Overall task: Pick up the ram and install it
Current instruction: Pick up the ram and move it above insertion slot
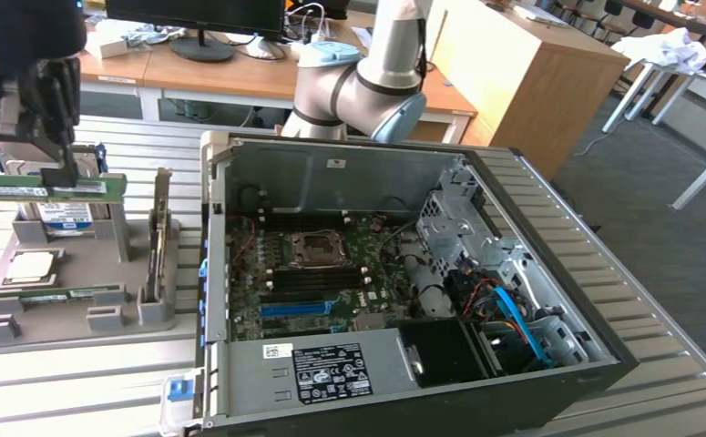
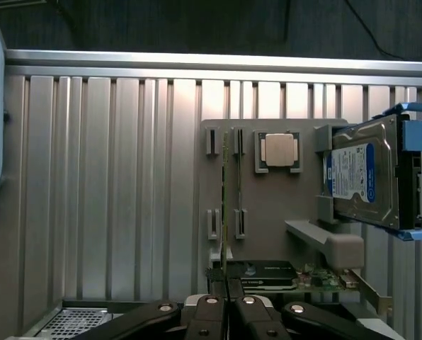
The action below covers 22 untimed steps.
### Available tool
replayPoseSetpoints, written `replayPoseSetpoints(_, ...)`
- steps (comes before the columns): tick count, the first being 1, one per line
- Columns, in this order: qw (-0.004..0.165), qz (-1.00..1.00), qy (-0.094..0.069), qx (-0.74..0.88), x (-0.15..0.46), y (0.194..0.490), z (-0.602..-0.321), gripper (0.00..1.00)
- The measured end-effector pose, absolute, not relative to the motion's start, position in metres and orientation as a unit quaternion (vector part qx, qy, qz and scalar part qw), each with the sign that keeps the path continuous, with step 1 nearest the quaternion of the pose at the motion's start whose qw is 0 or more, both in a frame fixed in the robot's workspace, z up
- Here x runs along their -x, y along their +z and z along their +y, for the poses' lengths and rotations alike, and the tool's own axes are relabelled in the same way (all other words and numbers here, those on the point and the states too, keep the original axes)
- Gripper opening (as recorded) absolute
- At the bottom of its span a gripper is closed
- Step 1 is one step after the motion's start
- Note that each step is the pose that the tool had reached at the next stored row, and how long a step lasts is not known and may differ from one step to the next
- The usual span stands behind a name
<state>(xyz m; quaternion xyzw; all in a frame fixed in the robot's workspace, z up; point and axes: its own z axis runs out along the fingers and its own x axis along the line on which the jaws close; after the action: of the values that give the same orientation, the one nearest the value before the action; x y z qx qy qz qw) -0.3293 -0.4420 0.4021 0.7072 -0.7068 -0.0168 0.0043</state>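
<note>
The slatted metal tabletop (image 1: pixel 669 319) carries an open computer case (image 1: pixel 328 177) lying on its side, its motherboard (image 1: pixel 316 273) exposed. Beside the case, on the exterior view's left, sits a grey holder tray (image 1: pixel 73 314) with a blue-labelled hard drive (image 1: pixel 67 217) standing in it. The ram (image 1: pixel 13 187) is clear of the tray, held level above it and well apart from the case opening. The gripper (image 1: pixel 58 177) is closed on it near the middle of its length, with the stick reaching out to both sides. In the wrist view the ram (image 2: pixel 224 198) shows edge-on as a thin line running out from between the clamped fingers of the gripper (image 2: pixel 224 287). The stick looks light, stiff and thin, so weight should be no trouble, but it is likely fragile: a bare board that could crack if bent or twisted. A central pinch across the flat faces seems the sound hold, leaving the contact edge free and the ends unloaded.
</note>
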Motion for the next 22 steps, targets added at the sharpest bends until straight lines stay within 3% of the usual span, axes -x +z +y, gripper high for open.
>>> replayPoseSetpoints(22, 0.004, -0.707, -0.017, -0.707, 0.302, 0.402, -0.442, 0.12)
